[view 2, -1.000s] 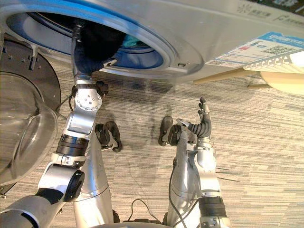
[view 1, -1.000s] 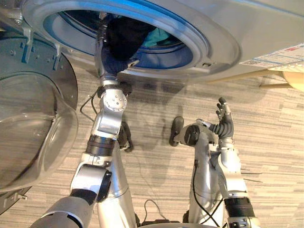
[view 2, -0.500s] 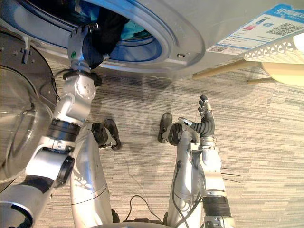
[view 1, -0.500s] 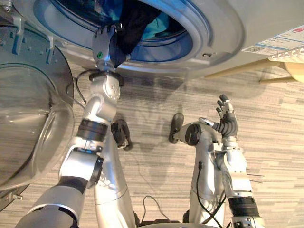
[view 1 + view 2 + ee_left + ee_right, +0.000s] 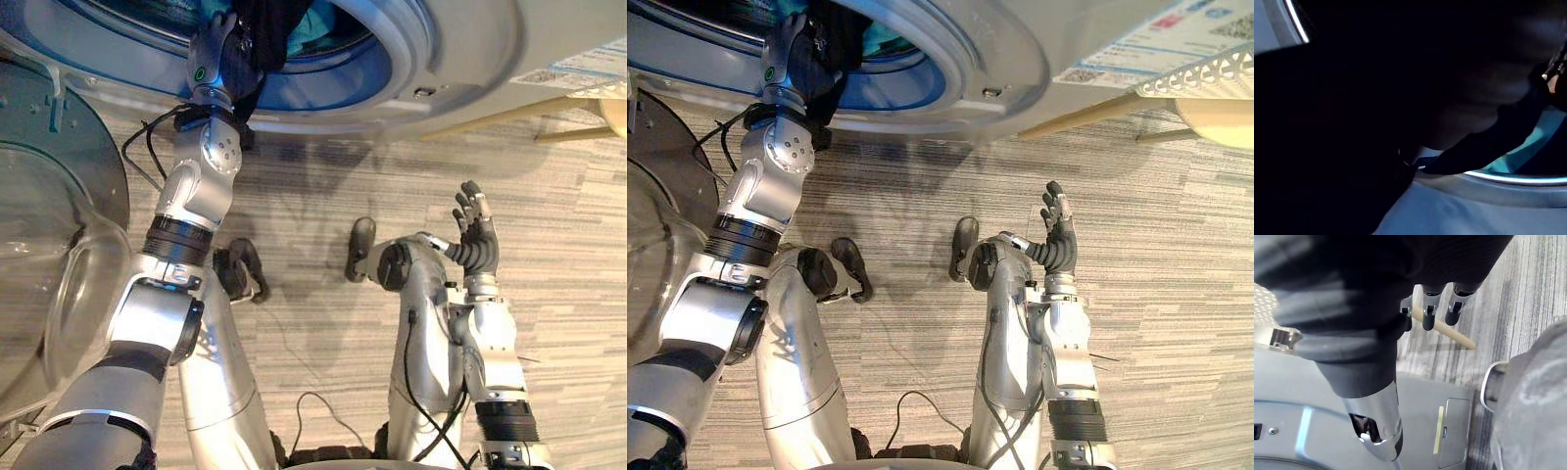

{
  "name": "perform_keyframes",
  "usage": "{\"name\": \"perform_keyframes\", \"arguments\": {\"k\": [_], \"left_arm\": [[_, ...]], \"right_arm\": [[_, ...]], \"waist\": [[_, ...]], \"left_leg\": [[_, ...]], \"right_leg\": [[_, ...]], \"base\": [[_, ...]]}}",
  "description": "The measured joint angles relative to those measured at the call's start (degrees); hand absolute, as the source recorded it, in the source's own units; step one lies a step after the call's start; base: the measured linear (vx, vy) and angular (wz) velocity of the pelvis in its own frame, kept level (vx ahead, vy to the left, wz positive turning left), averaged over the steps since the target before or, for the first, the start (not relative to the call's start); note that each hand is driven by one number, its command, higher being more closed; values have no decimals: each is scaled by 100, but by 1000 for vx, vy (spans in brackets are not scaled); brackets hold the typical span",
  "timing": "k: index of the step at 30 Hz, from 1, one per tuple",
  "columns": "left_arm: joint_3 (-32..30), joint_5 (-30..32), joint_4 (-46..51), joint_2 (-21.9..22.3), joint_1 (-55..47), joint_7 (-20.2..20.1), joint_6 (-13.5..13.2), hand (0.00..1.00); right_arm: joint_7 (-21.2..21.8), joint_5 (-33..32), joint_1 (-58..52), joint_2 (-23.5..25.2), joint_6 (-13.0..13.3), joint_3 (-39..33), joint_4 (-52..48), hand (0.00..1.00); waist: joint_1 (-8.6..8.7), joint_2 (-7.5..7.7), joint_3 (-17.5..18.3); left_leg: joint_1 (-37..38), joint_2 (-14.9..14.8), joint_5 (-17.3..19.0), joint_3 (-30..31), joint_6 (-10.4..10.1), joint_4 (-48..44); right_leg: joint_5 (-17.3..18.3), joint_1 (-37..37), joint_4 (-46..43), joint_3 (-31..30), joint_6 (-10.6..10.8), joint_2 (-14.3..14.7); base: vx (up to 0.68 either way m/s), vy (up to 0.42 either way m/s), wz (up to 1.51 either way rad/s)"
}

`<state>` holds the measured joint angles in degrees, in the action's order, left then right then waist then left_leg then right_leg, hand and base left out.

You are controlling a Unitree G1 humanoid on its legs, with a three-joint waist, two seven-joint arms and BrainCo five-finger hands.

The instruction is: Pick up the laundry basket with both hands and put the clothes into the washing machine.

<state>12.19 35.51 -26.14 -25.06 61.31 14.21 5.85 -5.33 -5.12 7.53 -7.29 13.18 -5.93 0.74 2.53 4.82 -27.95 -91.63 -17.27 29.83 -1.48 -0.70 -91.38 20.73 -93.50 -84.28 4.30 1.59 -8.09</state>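
The washing machine's round opening (image 5: 411, 49) runs along the top of both eye views. A dark garment (image 5: 265, 29) hangs over its lower rim, and a teal cloth (image 5: 318, 22) lies deeper in the drum. My left hand (image 5: 211, 59) is at that rim with its fingers curled into the dark garment. In the left wrist view the dark garment (image 5: 1474, 98) lies close against the hand, with the teal cloth (image 5: 1528, 152) and the rim (image 5: 1508, 178) past it. Over the floor, my right hand (image 5: 477, 230) is raised with straight fingers (image 5: 1430, 313), holding nothing. A white perforated basket (image 5: 1205, 73) shows at the upper right.
The machine's glass door (image 5: 59, 264) stands swung open at the left, close beside my left arm. Under the basket are a pale round seat (image 5: 1220, 122) and wooden legs (image 5: 1078, 116). Striped grey carpet (image 5: 568, 294) covers the floor.
My left hand has moved down at the drum's rim and curled its fingers into the dark garment. The camera has shifted. The right hand has kept its pose.
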Motion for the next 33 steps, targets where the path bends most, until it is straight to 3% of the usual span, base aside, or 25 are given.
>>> {"name": "perform_keyframes", "arguments": {"k": [3, 6, 10, 16, 19, 22, 23, 28, 30, 31, 33], "left_arm": [[10, -394, 172, 15, 20, 210, -11, 100], [-227, -1459, 390, 153, 136, 622, -50, 100], [-804, -3308, 678, 349, 469, 1227, -456, 100], [-1289, -5460, 738, 423, 1025, 1389, -989, 100], [-1300, -5942, 738, 404, 1371, 1475, -1136, 100], [-1320, -5945, 738, 363, 1581, 1514, -1187, 100], [-1377, -5887, 738, 331, 1624, 1585, -1188, 0], [-1451, -4997, 548, 229, 1627, 1889, -978, 0], [-1209, -4154, 359, 16, 1639, 1672, -701, 0], [-963, -3250, 173, -163, 1686, 1367, -515, 0], [-588, -2137, -181, -313, 1868, 738, -302, 0]], "right_arm": [[-35, 2, 0, 7, 46, 14, -7, 0], [-97, 13, 0, 15, 46, 20, -29, 0], [-127, 16, 0, 72, 32, 22, -93, 0], [-226, 38, 14, 133, -45, 22, -137, 0], [-227, 54, 14, 141, -83, 23, -153, 0], [-225, 67, 14, 172, -93, 23, -150, 0], [-224, 72, 14, 198, -93, 27, -150, 0], [-226, 96, 13, 234, -89, 26, -139, 0], [-224, 100, 13, 234, -89, 22, -118, 0], [-217, 102, 11, 234, -90, 21, -88, 0], [-171, 104, 9, 234, -114, 21, -46, 0]], "waist": [[28, 0, -17], [39, 2, -20], [88, 4, -19], [149, 6, -15], [151, 10, -11], [152, 16, -4], [151, 16, -3], [162, 18, 0], [160, 18, 0], [148, 22, 6], [130, 29, 19]], "left_leg": [[-1, -9, -1, 4, 28, -47], [-3, -21, 42, 17, 33, -129], [-58, -58, 58, 29, 45, -156], [-84, -69, 58, 50, 46, -173], [-90, -69, 58, 56, 46, -179], [-97, -74, 60, 82, 46, -202], [-107, -80, 77, 121, 22, -228], [-135, -89, 114, 225, -1, -329], [-135, -88, 114, 258, -1, -366], [-135, -86, 113, 290, -1, -384], [-129, -83, 112, 316, 0, -398]], "right_leg": [[5, -9, -59, -6, -33, 2], [49, -24, -151, -9, -72, 1], [75, -71, -158, 12, -63, 9], [48, -86, -152, 34, -106, 25], [44, -85, -143, 38, -109, 34], [38, -83, -139, 45, -116, 56], [29, -82, -137, 54, -115, 93], [-1, -62, -166, 105, -142, 123], [-3, -41, -189, 123, -145, 123], [-4, -15, -199, 146, -146, 121], [-5, 19, -206, 170, -148, 111]], "base": [[50, -6, -2], [40, -14, 0], [1, -7, -2], [5, -5, -2], [0, 0, 0], [16, -4, -6], [12, -5, -13], [7, -2, -7], [0, 0, 0], [0, 0, 0], [0, -6, 2]]}}
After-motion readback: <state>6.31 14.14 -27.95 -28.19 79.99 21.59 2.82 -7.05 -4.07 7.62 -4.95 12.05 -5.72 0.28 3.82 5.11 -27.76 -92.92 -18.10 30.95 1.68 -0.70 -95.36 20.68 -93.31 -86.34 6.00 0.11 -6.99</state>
